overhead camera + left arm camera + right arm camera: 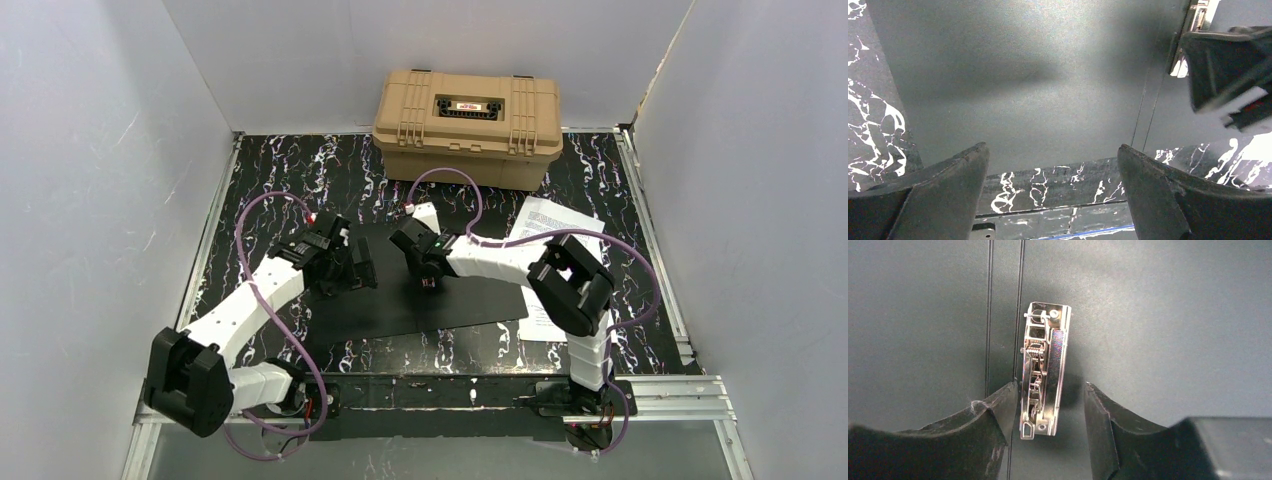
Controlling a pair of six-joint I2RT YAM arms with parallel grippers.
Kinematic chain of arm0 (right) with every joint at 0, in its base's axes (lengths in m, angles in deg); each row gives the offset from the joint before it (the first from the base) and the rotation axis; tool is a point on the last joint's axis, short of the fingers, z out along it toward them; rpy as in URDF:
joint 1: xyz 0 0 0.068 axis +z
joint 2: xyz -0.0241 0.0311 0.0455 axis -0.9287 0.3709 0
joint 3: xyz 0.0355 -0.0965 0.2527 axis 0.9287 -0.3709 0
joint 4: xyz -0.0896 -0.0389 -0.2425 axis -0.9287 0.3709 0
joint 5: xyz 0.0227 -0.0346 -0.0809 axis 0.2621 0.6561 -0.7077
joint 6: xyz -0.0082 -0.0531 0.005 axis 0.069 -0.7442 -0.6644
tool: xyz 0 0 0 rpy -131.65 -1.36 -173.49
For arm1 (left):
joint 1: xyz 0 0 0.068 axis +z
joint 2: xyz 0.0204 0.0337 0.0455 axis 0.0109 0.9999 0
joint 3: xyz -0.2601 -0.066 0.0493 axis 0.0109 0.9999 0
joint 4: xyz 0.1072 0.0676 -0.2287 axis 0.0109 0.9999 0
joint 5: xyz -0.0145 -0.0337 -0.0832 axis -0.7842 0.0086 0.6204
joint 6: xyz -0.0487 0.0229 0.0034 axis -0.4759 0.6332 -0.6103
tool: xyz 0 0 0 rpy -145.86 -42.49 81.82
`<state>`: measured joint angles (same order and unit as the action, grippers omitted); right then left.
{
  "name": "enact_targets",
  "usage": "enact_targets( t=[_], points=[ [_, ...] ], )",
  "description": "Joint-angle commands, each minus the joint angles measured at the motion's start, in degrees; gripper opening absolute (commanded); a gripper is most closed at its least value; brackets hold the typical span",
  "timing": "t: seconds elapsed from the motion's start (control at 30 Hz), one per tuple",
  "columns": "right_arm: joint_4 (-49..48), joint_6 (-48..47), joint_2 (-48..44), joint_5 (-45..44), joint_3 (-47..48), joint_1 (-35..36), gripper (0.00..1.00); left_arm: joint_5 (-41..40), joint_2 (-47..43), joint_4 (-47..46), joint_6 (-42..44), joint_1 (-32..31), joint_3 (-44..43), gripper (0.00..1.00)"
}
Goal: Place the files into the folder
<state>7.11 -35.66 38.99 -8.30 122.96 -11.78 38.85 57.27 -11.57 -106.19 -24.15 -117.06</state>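
While the right pincer (pixel 1050 386) hangs over the folder's spine, its jaws stand part-open w/ the metal clip (pixel 1043 370) between them. The fingertip (pixel 1007 392) on one side sits right at the clip's edge and may be touching it, can't say for sure; the other fingertip is clear of the clip w/ a gap showing. So nothing is gripped.

The left pincer (pixel 1051 147) is spread wide, holding nothing, poised above the folder's left half near its front edge.

The folder (pixel 470 300) lies flat and open on the worktop (pixel 280 170), black inside facing up, both pincers above it. On that black surface only the clip shows, fixed just beside the spine creases.

The files (pixel 548 222), white printed sheets, lie on the worktop at the folder's right edge, partly hidden under the right arm. Whether they overlap the folder's edge I can't tell.

Further back, the tan hard case (pixel 465 125) sits against the rear wall, lid down, so its contents are not visible. It stands apart from the folder.
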Motion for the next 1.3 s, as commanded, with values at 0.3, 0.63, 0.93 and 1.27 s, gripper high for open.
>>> enact_targets(
  t=[0.3, 0.63, 0.93, 1.27],
  points=[
    [0.3, -0.2, -8.8, 4.1, -1.2, 0.1, 0.46, -5.4, 8.2, -2.0, -1.5, -3.1, 1.9, 0.98],
    [0.2, 0.4, -6.8, 6.1, -1.7, 1.5, 0.35, -6.7, 11.6, -2.1, -1.9, -4.1, 3.2, 0.98],
    [0.5, 0.8, -5.1, 6.0, -2.3, 2.7, 0.29, -7.2, 13.8, -2.1, -2.4, -4.8, 3.6, 0.98],
    [0.3, 1.0, -3.7, 5.4, -3.2, 3.2, 0.24, -7.8, 15.7, -2.1, -3.1, -5.1, 4.1, 0.98]
  ],
)
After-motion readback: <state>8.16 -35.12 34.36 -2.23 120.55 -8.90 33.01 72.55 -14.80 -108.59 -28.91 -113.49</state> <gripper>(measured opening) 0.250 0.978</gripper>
